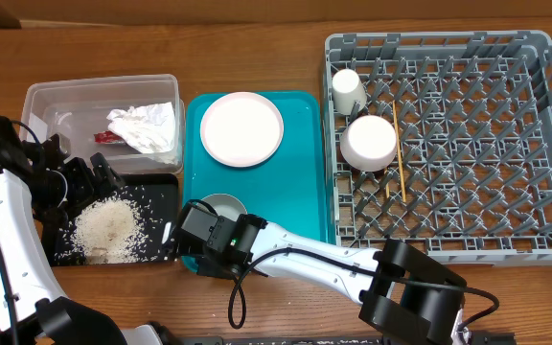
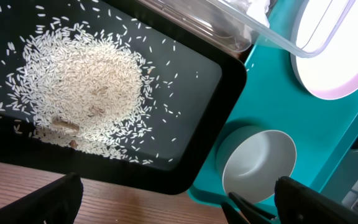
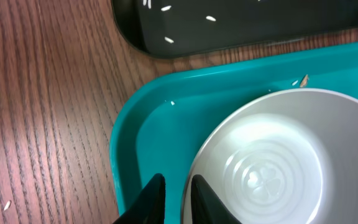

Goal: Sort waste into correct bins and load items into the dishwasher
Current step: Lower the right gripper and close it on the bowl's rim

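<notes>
Teal plastic made up the large tray (image 1: 305, 192) at the middle of the wooden table (image 1: 257, 48). At its near left corner sat a small round white bowl (image 1: 223, 204), upright and empty, with the right arm (image 1: 305, 257) reaching to it from the near right. A round pale pink-white plate (image 1: 241, 128) lay farther back on the same tray. To the right, the large grey plastic dish rack (image 1: 544, 144) held a small white cup (image 1: 348, 91), a second white bowl (image 1: 367, 142) and a thin wooden chopstick (image 1: 400, 172). To the left, a clear rectangular plastic tub (image 1: 36, 96) held a crumpled white paper napkin (image 1: 147, 125) and a red snack wrapper (image 1: 105, 137). Nearer, a flat black rectangular tray (image 1: 161, 187) carried loose white rice grains (image 1: 108, 230).

From the left wrist, the left gripper (image 2: 179, 205) hung over the near edge of the black tray, its fingers spread wide and holding nothing. The bowl showed just to the right, glossy inside.

From the right wrist, the right gripper (image 3: 176, 196) had its fingers close together astride the bowl's left rim, one outside over the teal tray and one over the inside. They looked loose around that rim.

The bowl seemed light, stiff and smooth, so likely slippery. The thin rim looked like the only place such narrow jaws could hold. Pinched on one side, it would probably hang tilted, and it might chip if dropped.
</notes>
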Action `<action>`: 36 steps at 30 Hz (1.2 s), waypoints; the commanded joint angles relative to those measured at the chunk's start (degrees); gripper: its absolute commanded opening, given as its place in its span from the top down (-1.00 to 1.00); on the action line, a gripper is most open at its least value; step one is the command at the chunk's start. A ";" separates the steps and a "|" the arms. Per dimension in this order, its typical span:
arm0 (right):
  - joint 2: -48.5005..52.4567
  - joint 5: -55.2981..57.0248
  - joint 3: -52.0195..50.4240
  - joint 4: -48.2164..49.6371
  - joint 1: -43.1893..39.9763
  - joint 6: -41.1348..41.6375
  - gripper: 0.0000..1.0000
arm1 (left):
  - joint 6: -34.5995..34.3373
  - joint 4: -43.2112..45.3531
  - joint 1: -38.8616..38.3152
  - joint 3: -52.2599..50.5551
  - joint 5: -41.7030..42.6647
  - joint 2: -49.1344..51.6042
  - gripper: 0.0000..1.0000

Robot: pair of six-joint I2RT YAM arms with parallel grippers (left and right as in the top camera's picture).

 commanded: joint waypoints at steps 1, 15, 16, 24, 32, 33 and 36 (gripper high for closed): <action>0.63 0.74 0.02 0.07 -0.15 -0.24 0.67 | 0.87 0.04 -0.48 1.11 -0.11 -0.28 -1.00; 0.63 2.47 0.02 -1.81 -0.20 -0.22 0.56 | 0.87 0.07 -0.48 1.11 -0.11 -0.28 -1.00; 0.63 2.47 0.02 -1.84 -0.22 -0.22 0.58 | 0.87 0.07 -0.48 1.11 -0.11 -0.28 -1.00; 0.63 3.30 0.02 -2.45 -0.22 -0.20 0.64 | 0.87 0.07 -0.48 1.11 -0.11 -0.28 -1.00; 0.59 4.81 0.17 -2.91 -0.20 -0.17 0.92 | 0.87 0.07 -0.48 1.11 -0.11 -0.28 -1.00; 0.46 4.81 0.28 -2.91 -0.20 -0.15 0.92 | 0.87 0.07 -0.48 1.11 -0.11 -0.28 -1.00; -0.61 4.76 0.98 -2.91 -0.20 1.66 0.92 | 0.87 0.04 -0.48 1.11 -0.11 -0.28 -1.00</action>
